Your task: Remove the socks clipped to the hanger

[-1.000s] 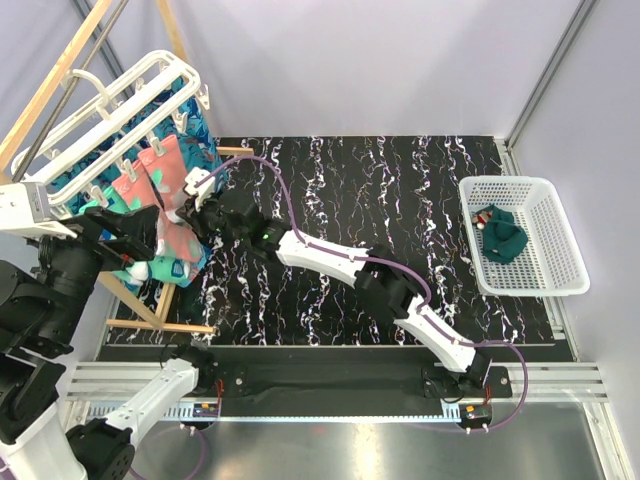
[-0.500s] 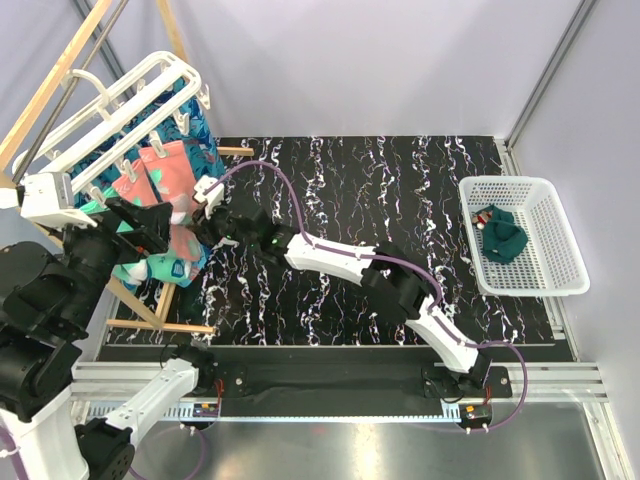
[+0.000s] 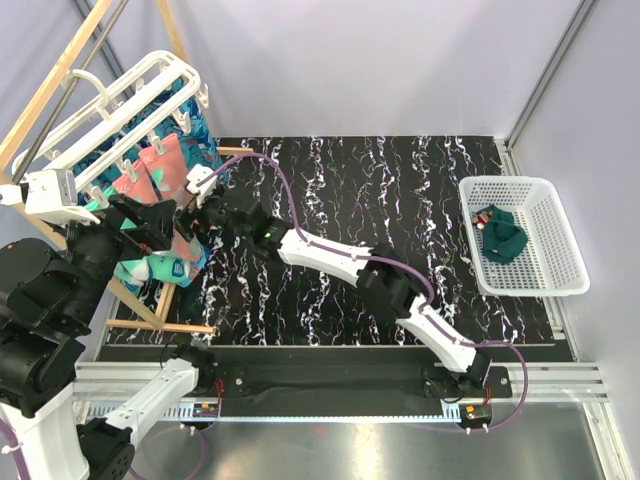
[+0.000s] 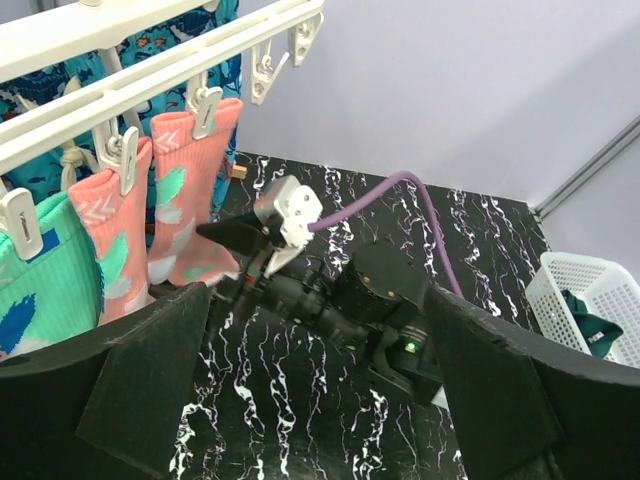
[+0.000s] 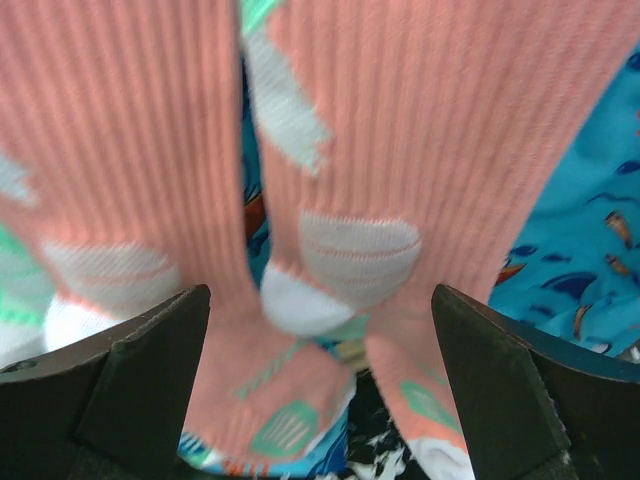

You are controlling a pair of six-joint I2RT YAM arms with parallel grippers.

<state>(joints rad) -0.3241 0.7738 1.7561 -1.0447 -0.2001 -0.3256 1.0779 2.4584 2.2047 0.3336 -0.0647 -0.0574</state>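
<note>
Right pincer was spread as wide as it goes with nothing in it, parked right in front of the two coral socks. Those hung by their cuffs from clips on the white hanger, way over at 10 o'clock off the worktop, with a mint sock and some blue patterned cloth alongside. My left pincer was gaping too, also empty, hovering at about 7 o'clock of the same bunch.

One dark teal sock already lay in the basket at 3 o'clock, so I'd call this early going: lining up on the next sock, not pulling yet.

Next move, I reckon, needed the right pincer pushed in around one coral sock low on the leg and closed firm. After that, a steady tug down and away so the clip lets go without dragging the whole hanger. Fabric's floppy, so grabbing both at once looked like a real risk.
</note>
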